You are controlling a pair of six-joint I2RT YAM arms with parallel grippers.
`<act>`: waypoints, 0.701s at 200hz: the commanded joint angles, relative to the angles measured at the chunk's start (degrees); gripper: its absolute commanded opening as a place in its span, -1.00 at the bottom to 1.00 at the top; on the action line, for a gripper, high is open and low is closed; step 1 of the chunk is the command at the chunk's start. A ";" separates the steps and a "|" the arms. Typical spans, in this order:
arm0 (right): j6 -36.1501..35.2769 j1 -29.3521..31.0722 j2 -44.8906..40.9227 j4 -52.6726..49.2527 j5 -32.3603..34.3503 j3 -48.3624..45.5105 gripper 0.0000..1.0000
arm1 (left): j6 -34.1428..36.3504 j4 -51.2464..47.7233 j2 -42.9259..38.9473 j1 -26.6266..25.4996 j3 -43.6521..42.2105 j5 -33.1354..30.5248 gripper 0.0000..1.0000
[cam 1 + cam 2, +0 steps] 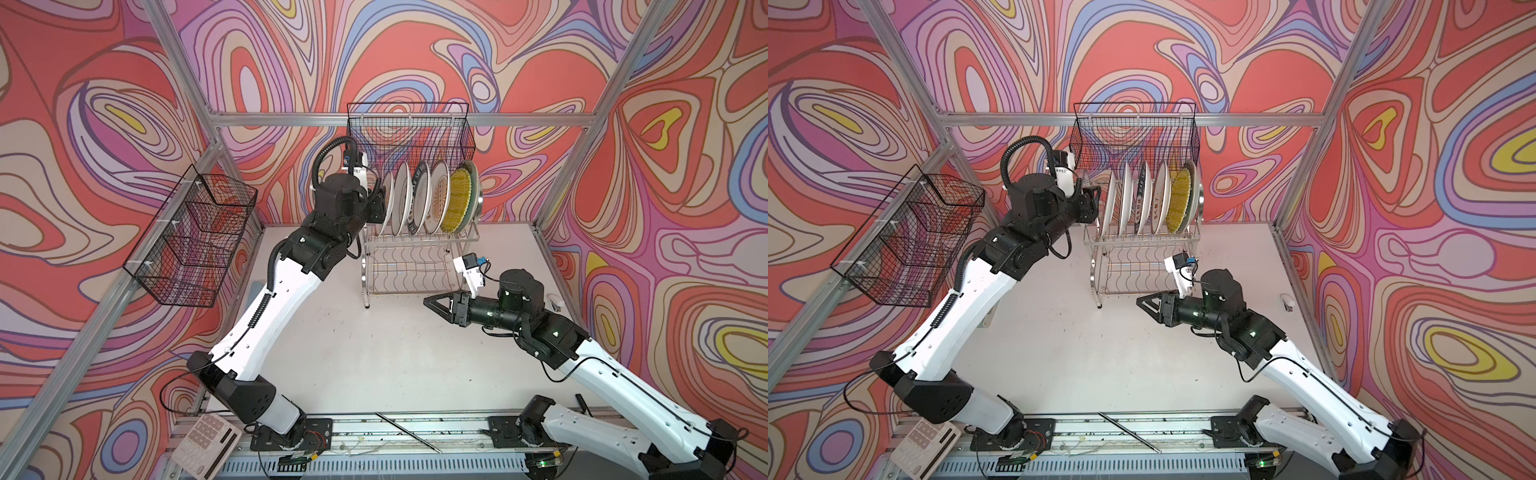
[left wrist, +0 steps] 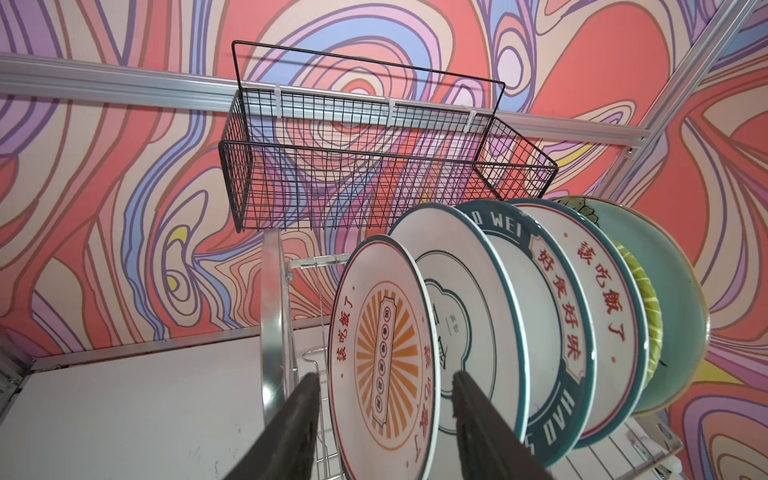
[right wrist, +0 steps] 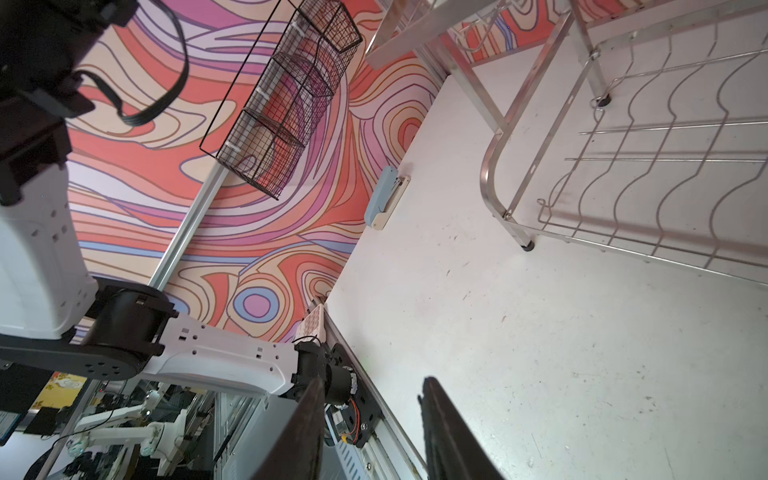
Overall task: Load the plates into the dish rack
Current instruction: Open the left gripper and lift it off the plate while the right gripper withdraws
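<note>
Left wrist — left pincer (image 2: 384,376) open astride sunburst plate (image 2: 386,332), its rim partly cropped | right pincer (image 3: 374,382) open — holding nothing

green-rimmed plate (image 2: 557,328): "HAO WEI", 好食好味 | sunburst plate (image 2: 386,353): 該吃飯了

A white table (image 1: 374,353) carries the dish rack (image 1: 415,270) and a stapler (image 3: 384,199).

There are 6 plates (image 2: 386,353) and 1 dish rack (image 2: 272,324). There are also 2 black mesh baskets (image 1: 195,241), 2 robot arms (image 1: 266,324), 1 calculator (image 1: 205,442) and 1 thin metal rod (image 1: 409,432).
</note>
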 commanded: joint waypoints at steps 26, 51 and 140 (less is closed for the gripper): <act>-1.80 0.24 -1.47 -9.87 13.48 3.42 -0.21 | 6.00 -4.23 -7.08 -0.14 -3.84 -5.66 0.16; -1.68 0.24 -2.97 -15.26 19.75 4.38 -0.21 | 6.50 -5.20 -10.96 -0.01 -7.75 -8.22 0.17; 0.27 -1.17 -6.29 -32.84 41.08 8.67 0.01 | 5.47 -9.25 -17.81 7.10 -14.41 -6.36 0.28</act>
